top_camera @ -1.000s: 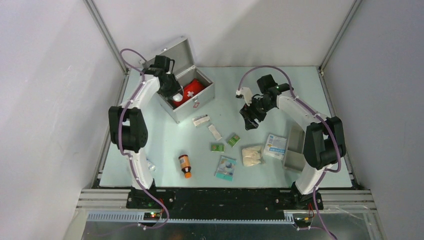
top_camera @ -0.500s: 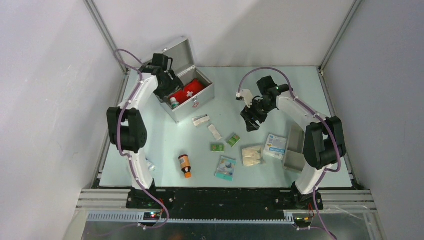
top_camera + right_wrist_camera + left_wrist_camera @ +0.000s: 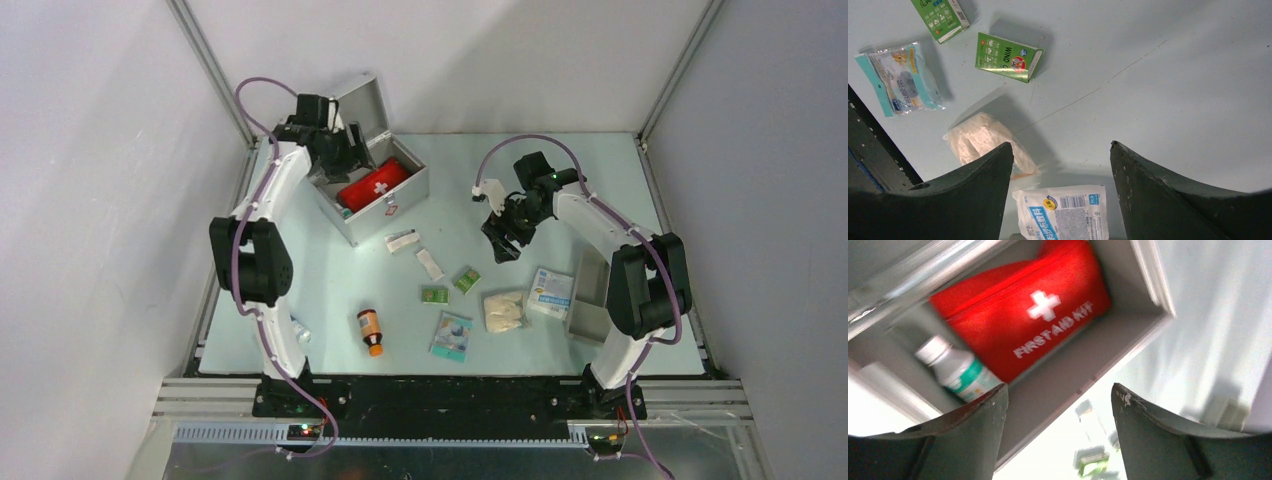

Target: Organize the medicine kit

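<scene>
Hovering over the open medicine kit (image 3: pixel 372 222) at the far-left corner of the desk (image 3: pixel 570 165), left gripper (image 3: pixel 1058 390) was spread wide and empty; right gripper (image 3: pixel 1062 150) gaped empty too, mid-desk.

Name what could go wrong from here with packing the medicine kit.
1. The open left gripper hangs close to the raised lid of the medicine kit; a swing could knock it shut.
2. The red pouch fills most of the kit, a white bottle lying beside it, so the white packet may not fit.
3. The orange bottle lies on its side and may roll if nudged.
</scene>
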`<state>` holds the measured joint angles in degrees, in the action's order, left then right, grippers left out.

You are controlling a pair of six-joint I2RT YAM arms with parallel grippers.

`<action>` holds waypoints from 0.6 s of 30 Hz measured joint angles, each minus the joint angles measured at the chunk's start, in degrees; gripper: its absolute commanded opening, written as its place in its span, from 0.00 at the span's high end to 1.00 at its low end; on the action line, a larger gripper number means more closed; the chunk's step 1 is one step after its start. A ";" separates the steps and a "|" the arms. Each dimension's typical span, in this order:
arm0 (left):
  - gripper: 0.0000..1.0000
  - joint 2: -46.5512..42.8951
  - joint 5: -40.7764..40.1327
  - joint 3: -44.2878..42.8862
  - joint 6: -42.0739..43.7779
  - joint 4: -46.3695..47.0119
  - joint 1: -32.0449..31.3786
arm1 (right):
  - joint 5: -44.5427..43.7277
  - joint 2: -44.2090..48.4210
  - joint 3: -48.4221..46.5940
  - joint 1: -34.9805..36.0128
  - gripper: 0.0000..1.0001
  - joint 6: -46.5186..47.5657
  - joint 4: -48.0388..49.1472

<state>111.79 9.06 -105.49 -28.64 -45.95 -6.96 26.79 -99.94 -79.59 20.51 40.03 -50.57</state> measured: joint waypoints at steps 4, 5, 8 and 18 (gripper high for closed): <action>0.17 -1.33 17.22 1.79 17.49 2.62 0.02 | -0.42 0.00 0.00 -0.02 0.25 0.52 0.07; 0.16 -3.23 21.59 5.03 23.54 4.17 0.02 | -0.44 0.00 0.00 -0.07 0.25 0.59 0.11; 0.11 -12.92 31.93 17.68 42.64 3.54 0.00 | -0.42 0.00 0.02 -0.07 0.25 0.74 0.24; 0.18 -25.09 31.19 32.81 115.32 -21.31 -8.81 | 0.11 0.00 -0.04 -0.04 0.25 0.55 0.33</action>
<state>86.70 40.25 -72.69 86.67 -67.26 -15.77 26.89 -99.94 -79.64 20.47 40.58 -50.24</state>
